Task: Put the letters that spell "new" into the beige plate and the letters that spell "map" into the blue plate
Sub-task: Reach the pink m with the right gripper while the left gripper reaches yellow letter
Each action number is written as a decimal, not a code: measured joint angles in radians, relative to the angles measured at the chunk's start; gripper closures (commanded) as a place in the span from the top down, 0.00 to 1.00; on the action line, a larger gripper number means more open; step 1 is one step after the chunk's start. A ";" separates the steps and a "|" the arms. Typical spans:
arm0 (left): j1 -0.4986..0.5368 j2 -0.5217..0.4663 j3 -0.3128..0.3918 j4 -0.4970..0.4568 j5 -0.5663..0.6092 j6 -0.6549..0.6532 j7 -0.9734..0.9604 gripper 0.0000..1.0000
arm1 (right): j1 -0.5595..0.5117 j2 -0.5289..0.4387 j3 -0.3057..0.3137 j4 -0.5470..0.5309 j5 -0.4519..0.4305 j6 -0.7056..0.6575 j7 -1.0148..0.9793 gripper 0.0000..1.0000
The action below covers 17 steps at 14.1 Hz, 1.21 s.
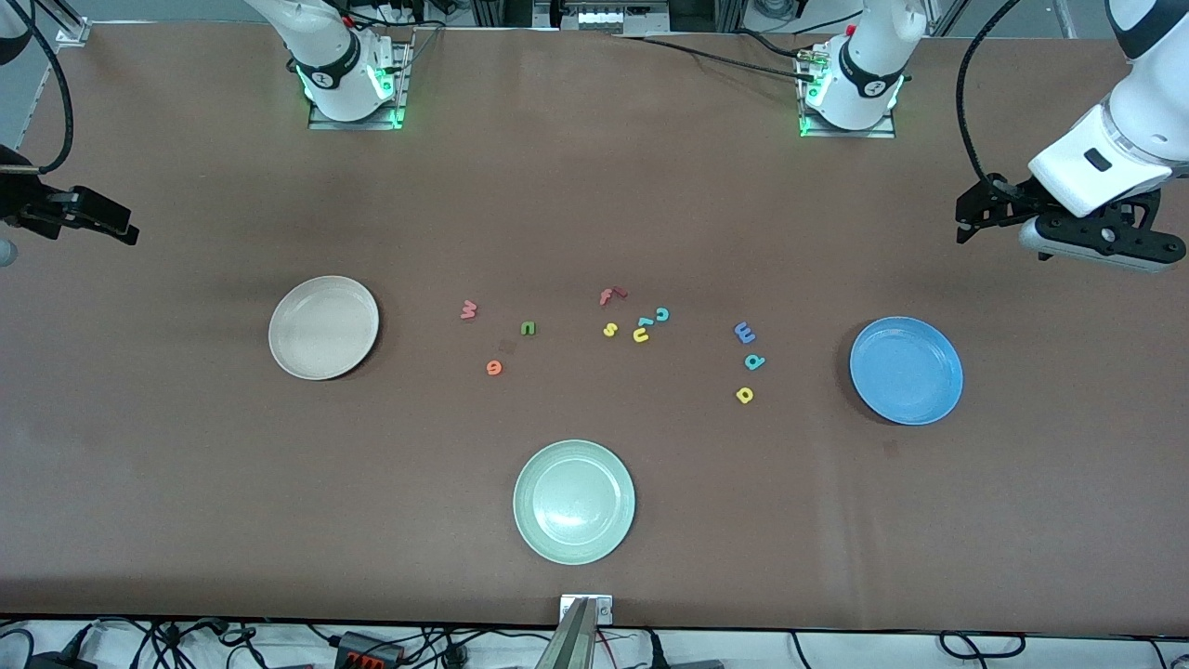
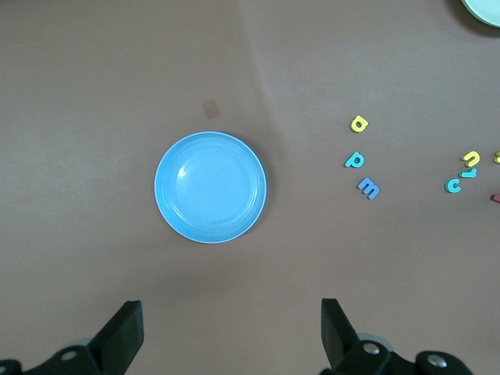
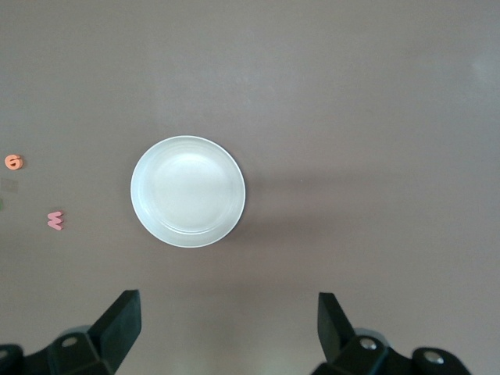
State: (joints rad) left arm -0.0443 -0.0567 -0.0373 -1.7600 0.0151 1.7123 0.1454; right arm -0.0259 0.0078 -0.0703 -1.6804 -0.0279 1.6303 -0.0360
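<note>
Left gripper (image 1: 971,218) hangs released and empty over bare table at the left arm's end, at about 1 o'clock from the round sky-blue plate (image 1: 907,370). Right gripper (image 1: 116,226) hangs released and empty over bare table at the right arm's end, at about 10 o'clock from the round cream-beige plate (image 1: 323,327). Both plates hold nothing.

All letters lie on the brown table (image 1: 594,186) between these plates. Toward the beige plate: red-pink foam w (image 1: 469,309), green foam n (image 1: 528,327), orange foam e (image 1: 493,368) at 7 o'clock from the n. Toward the blue plate: blue foam m (image 1: 745,332), teal foam p (image 1: 753,361), yellow foam a (image 1: 744,395), in a line toward 6 o'clock.

A pale green round plate (image 1: 574,502) sits nearest the front camera.
</note>
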 measured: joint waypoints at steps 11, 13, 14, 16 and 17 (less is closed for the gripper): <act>0.000 0.000 -0.001 0.002 0.000 -0.002 -0.008 1.00 | 0.266 0.285 0.021 -0.035 0.015 0.154 0.069 1.00; 0.000 0.000 -0.001 0.002 0.000 -0.004 -0.023 1.00 | 0.324 0.343 0.022 -0.038 0.046 0.231 0.144 1.00; 0.000 0.000 -0.001 0.002 0.000 -0.006 -0.025 1.00 | 0.346 0.368 0.022 -0.045 0.066 0.270 0.177 1.00; 0.000 0.000 -0.001 0.002 0.000 -0.009 -0.025 1.00 | 0.386 0.410 0.022 -0.066 0.084 0.344 0.237 1.00; 0.000 0.000 -0.001 0.002 0.000 -0.010 -0.026 1.00 | 0.406 0.430 0.022 -0.075 0.088 0.369 0.256 1.00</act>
State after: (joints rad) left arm -0.0440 -0.0565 -0.0382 -1.7582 0.0151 1.7021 0.1199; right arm 0.3800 0.4380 -0.0482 -1.7550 0.0596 1.9989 0.2204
